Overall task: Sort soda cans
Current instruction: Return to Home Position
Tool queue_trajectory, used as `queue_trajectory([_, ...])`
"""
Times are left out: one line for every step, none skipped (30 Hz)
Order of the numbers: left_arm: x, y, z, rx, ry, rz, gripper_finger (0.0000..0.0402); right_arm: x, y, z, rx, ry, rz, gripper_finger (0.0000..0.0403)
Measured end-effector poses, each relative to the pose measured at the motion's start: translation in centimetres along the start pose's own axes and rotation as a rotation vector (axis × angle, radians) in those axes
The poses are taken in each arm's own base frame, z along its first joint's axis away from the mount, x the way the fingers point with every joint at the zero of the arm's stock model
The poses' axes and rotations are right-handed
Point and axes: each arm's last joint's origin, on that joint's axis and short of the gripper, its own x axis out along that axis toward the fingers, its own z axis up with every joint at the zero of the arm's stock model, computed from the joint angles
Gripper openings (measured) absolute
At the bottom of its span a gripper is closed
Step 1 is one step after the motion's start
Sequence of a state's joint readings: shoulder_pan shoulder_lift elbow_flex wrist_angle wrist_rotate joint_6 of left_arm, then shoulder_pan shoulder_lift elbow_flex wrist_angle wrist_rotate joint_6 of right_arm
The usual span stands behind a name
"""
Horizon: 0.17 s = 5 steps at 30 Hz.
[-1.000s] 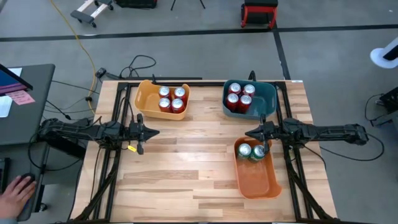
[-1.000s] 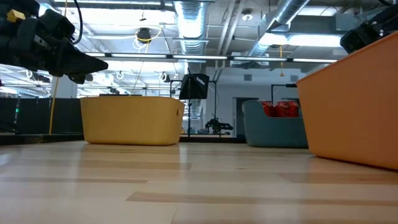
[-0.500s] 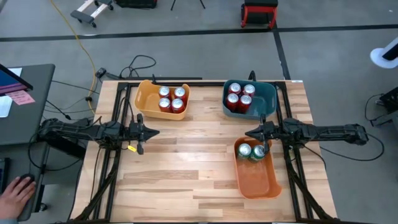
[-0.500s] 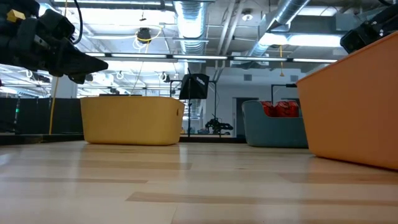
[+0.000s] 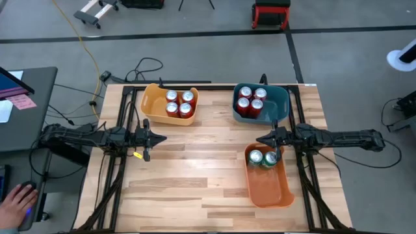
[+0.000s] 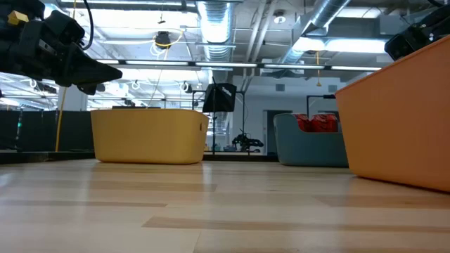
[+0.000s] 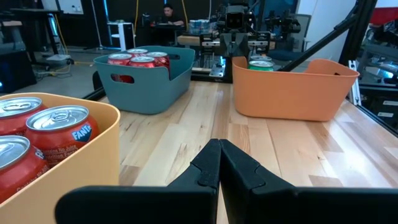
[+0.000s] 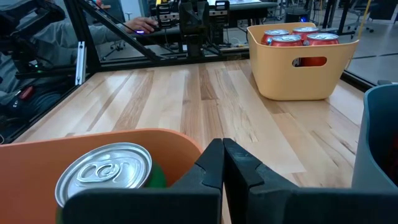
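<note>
Several red soda cans (image 5: 179, 103) stand upright in the yellow bin (image 5: 151, 104) at the far left. Several more red cans (image 5: 250, 101) stand in the teal bin (image 5: 279, 97) at the far right. Two green cans (image 5: 263, 157) stand at the far end of the orange bin (image 5: 268, 185) near the right. My left gripper (image 5: 162, 137) hovers shut over the table's left side, just near of the yellow bin. My right gripper (image 5: 259, 138) hovers shut between the teal and orange bins. Neither holds anything.
Bare wood (image 5: 201, 162) lies between the two grippers and toward the near edge. Black frame rails (image 5: 117, 175) run along both sides of the table. A person's hand (image 5: 16, 201) rests on a side desk left of the table.
</note>
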State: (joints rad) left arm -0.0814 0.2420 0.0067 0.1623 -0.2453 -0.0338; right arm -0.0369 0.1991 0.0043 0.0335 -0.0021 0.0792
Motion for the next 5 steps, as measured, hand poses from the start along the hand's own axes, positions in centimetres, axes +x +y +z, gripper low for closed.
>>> queue_trajectory([0.0,0.0,0.0,0.0,0.0,0.0,0.0001,0.0,0.0,0.0,0.0,0.0,0.0,0.0025])
queue_trajectory([0.0,0.0,0.0,0.0,0.0,0.0,0.0001,0.0,0.0,0.0,0.0,0.0,0.0,0.0025])
queue_trajectory([0.0,0.0,0.0,0.0,0.0,0.0,0.0001,0.0,0.0,0.0,0.0,0.0,0.0,0.0025])
queue_trajectory([0.0,0.0,0.0,0.0,0.0,0.0,0.0001,0.0,0.0,0.0,0.0,0.0,0.0,0.0025])
queue_trajectory([0.0,0.0,0.0,0.0,0.0,0.0,0.0001,0.0,0.0,0.0,0.0,0.0,0.0,0.0025])
